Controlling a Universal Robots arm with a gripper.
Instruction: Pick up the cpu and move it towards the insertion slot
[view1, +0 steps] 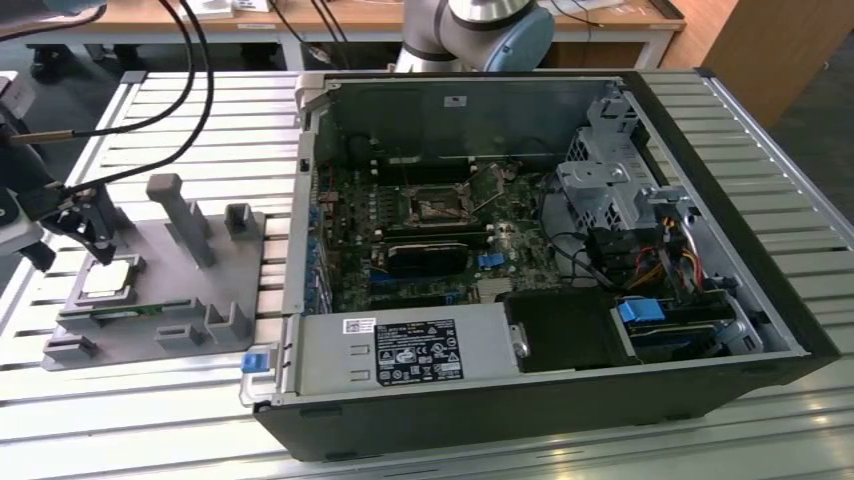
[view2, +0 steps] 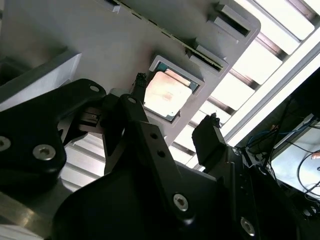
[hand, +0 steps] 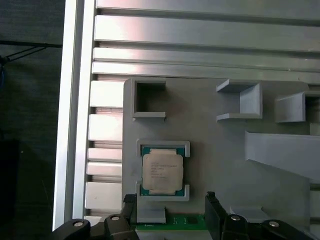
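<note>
Far over on the exterior view's left, the gripper (view1: 83, 222) hangs just above the grey fixture (view1: 200, 290), its fingers (hand: 210, 202) spread apart and holding nothing. Right below it, the cpu (hand: 161, 171) lies flat, silvery side up, seated in a shallow square pocket of that fixture, with raised lips hugging its corners. By the look of it, it's light, thin and rigid, with a slick metal lid and likely a delicate underside. A gentle, level pinch on two opposite bare edges between the lips seems the place to take it. Moving right, the open computer case (view1: 534, 420) sits on the slatted worktop (view1: 160, 400), and the insertion slot (view1: 435, 206) lies on the board inside, well apart from the chip.
</note>
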